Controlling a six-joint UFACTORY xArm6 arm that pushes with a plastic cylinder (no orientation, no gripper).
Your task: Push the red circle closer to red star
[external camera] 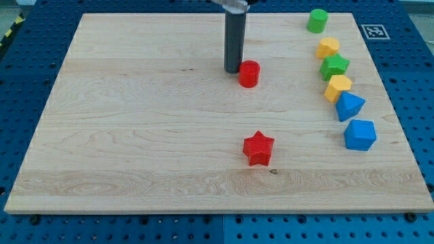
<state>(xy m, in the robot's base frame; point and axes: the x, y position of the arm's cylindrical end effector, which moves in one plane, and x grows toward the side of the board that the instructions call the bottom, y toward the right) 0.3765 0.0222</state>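
No gripper here: dark rod tip [232, 70] touching red plastic circle [249, 73] at its nine o'clock. Red plastic star [258, 148] well apart at six o'clock on wooden desk [135, 135]. Closing push apparently not yet done.

Wooden counter [135, 135], pale grain, sits on a blue perforated base [27, 41]. A fiducial marker tag [373, 31] lies just off the counter's top right corner.

Six blocks run in a loose column down the view's right side:
- green cylinder [317, 21], topmost, apart from the rest
- yellow block [327, 47], shape unclear
- green star [334, 66], touching or nearly touching the yellow block above
- second yellow block [338, 87], just below the star
- blue block [349, 106], wedge-like, tight against the second yellow block
- blue polygonal block [359, 135], lowest, near the right edge
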